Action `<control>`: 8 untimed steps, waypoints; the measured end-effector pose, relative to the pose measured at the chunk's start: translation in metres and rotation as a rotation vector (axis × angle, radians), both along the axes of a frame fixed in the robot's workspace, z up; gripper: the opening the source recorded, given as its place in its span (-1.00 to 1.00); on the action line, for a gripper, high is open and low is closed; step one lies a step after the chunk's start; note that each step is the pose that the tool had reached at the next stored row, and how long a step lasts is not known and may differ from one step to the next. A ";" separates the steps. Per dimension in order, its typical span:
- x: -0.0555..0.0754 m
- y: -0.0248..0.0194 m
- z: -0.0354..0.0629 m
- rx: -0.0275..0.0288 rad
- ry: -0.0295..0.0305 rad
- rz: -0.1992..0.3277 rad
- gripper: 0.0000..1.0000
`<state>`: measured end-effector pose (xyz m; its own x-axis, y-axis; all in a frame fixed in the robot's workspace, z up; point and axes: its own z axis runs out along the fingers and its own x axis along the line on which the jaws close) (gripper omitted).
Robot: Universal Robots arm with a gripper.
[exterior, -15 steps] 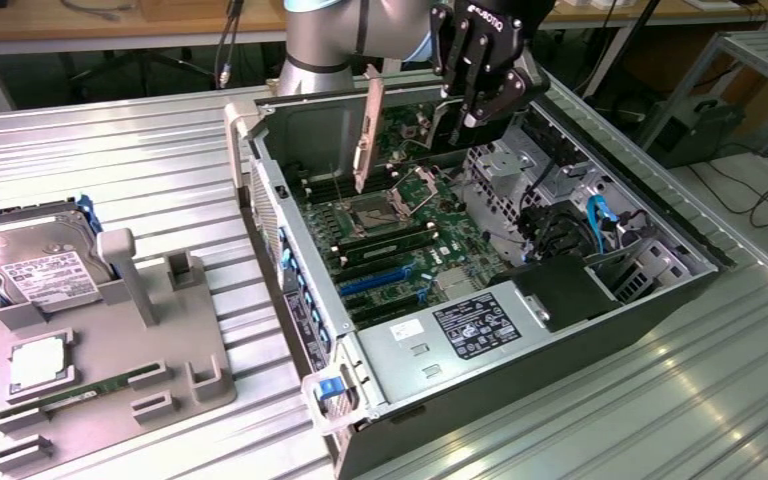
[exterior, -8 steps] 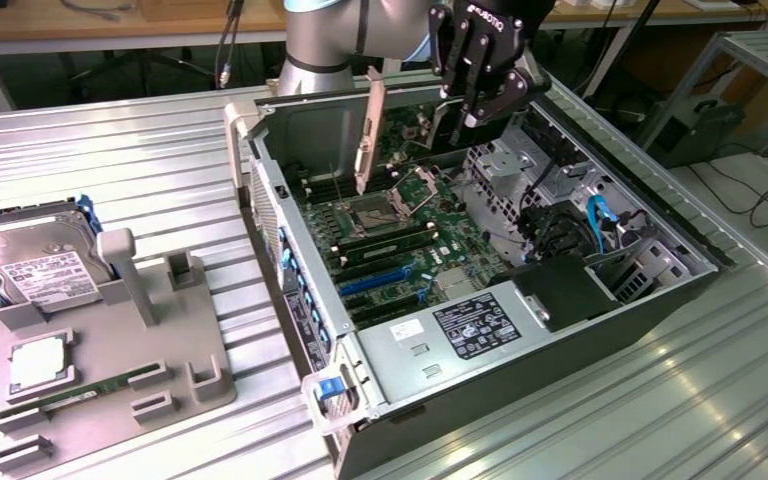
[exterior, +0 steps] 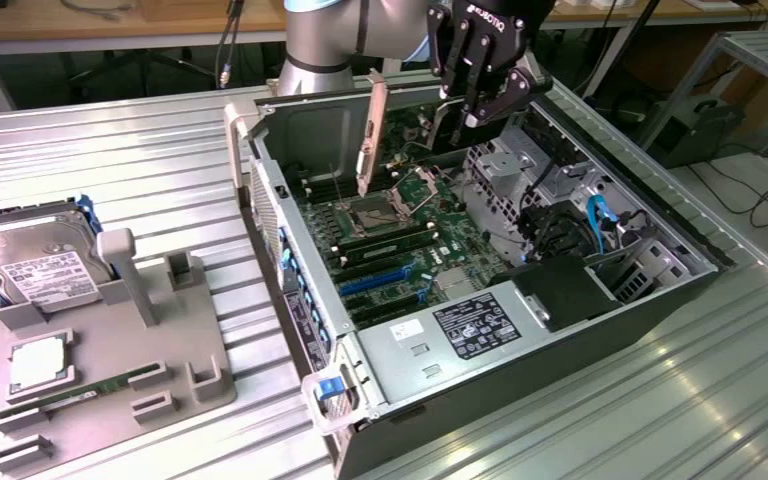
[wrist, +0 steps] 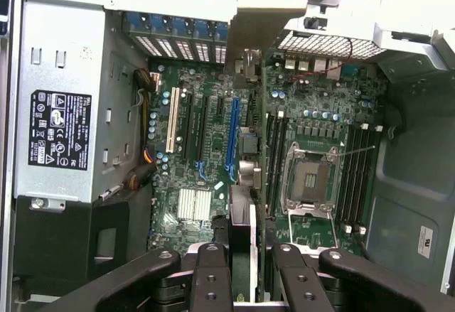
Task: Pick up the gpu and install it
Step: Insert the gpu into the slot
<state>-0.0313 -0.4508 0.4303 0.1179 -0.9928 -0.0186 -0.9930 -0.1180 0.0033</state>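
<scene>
Obs., exterior view, left to right.

- Tray (exterior: pixel 104 370) on the bench (exterior: pixel 131 160), well apart from the hand. It carries the hard drive (exterior: pixel 44 265) and the memory stick (exterior: pixel 84 395). The gpu is not on it.
- Open case (exterior: pixel 491 420), board facing up, directly below the hand.
- gpu (exterior: pixel 373 130): up in the air over the board, held on edge. Its bracket hangs down at the end far from the hand and clear of the board. The card body runs from the bracket back to the hand.
- Hand (exterior: pixel 471 115): above the case's far end, pinching the gpu at the end opposite the bracket.

Obs., wrist view.

- Fingers (wrist: pixel 212 276) are pressed onto both faces of the gpu (wrist: pixel 243 234). The hand (wrist: pixel 245 269) is closed on the card, not spread.
- The card is seen edge-on as a thin line running straight away from the hand, bracket at the far end.
- Blue slot (wrist: pixel 233 134) lies below the hand and just beside the card's line, on the side away from the CPU socket (wrist: pixel 309 180). White slot (wrist: pixel 170 131) is further out on that same side.

Key relation (judgement): the card's long axis looks parallel to the blue slot, so no turn seems needed. What remains is a small sideways offset toward the blue slot and the height gap; the card's lower edge is not seated. How much offset is real and how much is viewing angle, I cannot tell.
</scene>
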 end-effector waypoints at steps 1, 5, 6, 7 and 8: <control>0.000 0.0000 0.0000 -0.0001 0.0000 0.004 -0.45; 0.000 0.0000 -0.0002 -0.0001 0.0000 0.019 -0.45; 0.000 -0.0001 -0.0004 -0.0001 0.0001 0.022 -0.45; 0.000 -0.0001 -0.0007 0.0000 0.0001 0.023 -0.45; 0.000 -0.0001 -0.0014 -0.0001 0.0000 0.024 -0.45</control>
